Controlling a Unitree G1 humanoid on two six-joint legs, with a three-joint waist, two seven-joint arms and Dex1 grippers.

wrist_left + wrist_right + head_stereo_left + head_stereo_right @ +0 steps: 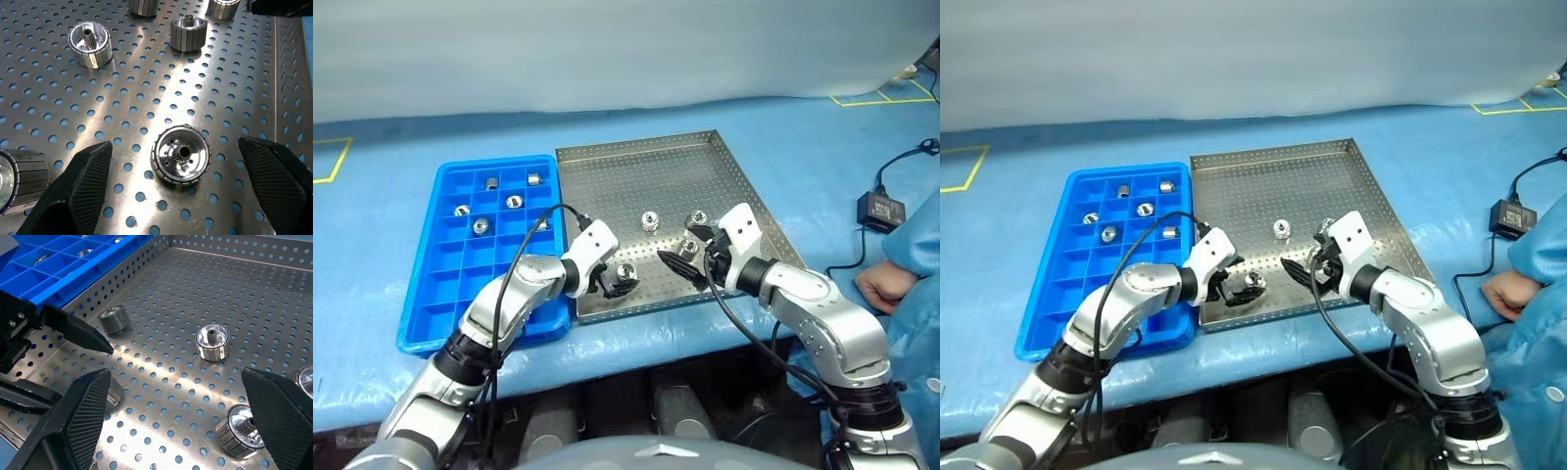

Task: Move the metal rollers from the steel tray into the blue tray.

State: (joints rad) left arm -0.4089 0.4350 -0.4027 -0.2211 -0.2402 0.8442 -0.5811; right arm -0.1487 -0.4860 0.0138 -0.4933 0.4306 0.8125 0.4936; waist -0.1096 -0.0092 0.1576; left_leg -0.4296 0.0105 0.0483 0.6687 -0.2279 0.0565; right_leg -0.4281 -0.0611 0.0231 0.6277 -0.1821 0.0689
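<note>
Steel tray (pixel 607 171) w/ rollers, our pincers low over it
L pincer (pixel 183 183) open astride one roller (pixel 181 155), not gripping; R pincer (pixel 690 257) wide open, empty; blue tray (pixel 440 294) alongside holds six

The blue tray (pixel 440 294) lies just left of the steel tray (pixel 636 176) on the bench (pixel 783 127), rollers (pixel 649 220) in both.

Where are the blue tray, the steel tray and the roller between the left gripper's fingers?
blue tray (pixel 423 313), left eye view, on its bare near compartments.
steel tray (pixel 636 176), left eye view, on its bare perforated floor.
roller (pixel 181 154), left wrist view, on its hollow top face, between the fingers of the left gripper (pixel 181 169).
</note>
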